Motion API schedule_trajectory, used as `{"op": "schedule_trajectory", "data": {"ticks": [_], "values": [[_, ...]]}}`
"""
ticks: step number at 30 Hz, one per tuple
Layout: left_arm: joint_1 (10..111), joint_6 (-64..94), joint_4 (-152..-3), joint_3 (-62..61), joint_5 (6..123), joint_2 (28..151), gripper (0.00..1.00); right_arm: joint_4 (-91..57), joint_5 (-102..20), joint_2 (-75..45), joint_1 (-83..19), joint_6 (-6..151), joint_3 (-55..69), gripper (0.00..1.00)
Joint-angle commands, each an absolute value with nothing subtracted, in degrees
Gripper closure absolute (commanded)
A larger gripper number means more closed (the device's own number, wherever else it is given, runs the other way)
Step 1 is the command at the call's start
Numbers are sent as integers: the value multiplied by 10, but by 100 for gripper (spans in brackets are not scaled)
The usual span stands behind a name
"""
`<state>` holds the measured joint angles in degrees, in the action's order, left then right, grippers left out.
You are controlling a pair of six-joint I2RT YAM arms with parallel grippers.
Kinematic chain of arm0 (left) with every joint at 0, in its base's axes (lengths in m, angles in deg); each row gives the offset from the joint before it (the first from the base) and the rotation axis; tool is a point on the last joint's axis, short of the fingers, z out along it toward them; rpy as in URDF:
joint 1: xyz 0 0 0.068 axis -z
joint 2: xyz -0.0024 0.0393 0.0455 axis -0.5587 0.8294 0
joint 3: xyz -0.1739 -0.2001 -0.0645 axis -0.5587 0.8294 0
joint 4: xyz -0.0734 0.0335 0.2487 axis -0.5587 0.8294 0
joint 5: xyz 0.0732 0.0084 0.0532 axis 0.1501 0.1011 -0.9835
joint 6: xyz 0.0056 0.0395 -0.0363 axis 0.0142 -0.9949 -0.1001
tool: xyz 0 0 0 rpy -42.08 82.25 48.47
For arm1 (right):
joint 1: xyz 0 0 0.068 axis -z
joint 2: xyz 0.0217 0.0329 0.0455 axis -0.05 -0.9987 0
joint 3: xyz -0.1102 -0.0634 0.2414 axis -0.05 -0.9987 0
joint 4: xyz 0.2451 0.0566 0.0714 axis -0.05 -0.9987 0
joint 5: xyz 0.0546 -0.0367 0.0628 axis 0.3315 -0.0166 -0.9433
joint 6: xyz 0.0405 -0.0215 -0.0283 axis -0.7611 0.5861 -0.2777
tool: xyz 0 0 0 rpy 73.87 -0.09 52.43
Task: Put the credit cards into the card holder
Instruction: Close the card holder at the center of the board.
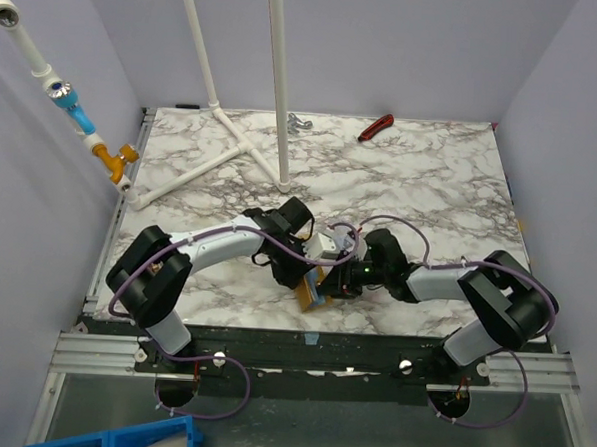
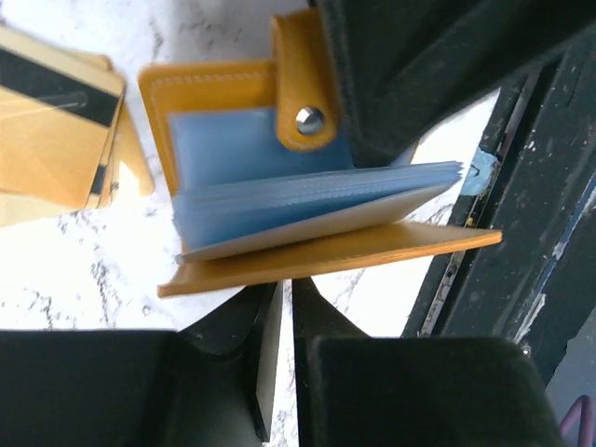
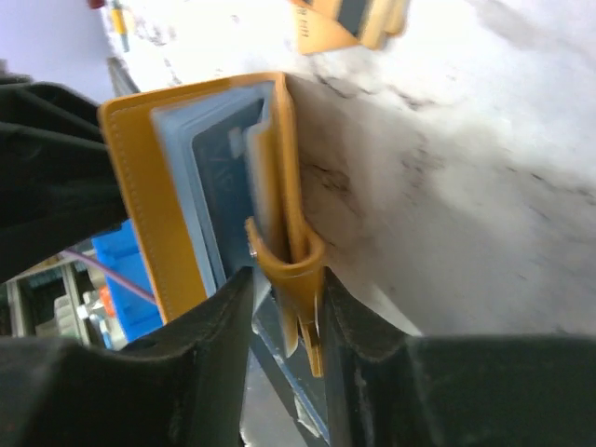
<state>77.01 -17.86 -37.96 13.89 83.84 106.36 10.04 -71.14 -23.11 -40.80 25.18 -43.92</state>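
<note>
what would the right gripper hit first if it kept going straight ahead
The right gripper would meet the yellow strap of the card holder first; the strap already sits between its jaws. Beyond that lies the marble table, though depth is hard to judge from the wrist view.

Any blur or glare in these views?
Right wrist: soft, motion-blurred, the card holder and cards smeared. Left wrist: sharp on the holder, but the marble table is blown out white. Top external: evenly lit, crisp.

Marble-look table (image 1: pixel 411 179) w/ pale lilac walls (image 1: pixel 388 48), white pipe frame (image 1: pixel 276 82) at rear.
</note>
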Motion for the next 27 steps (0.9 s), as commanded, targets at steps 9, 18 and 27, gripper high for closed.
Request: {"op": "schedule_trajectory", "data": {"ticks": [9, 18, 27], "values": [[814, -213, -356, 83, 834, 1110, 91, -203, -452, -111, -431, 338, -424, 42], [808, -230, -344, 92, 816, 1102, 93, -236, -247, -93, -560, 391, -382, 45], [761, -224, -339, 72, 788, 1102, 94, -181, -113, -98, -634, 460, -389, 50]]}}
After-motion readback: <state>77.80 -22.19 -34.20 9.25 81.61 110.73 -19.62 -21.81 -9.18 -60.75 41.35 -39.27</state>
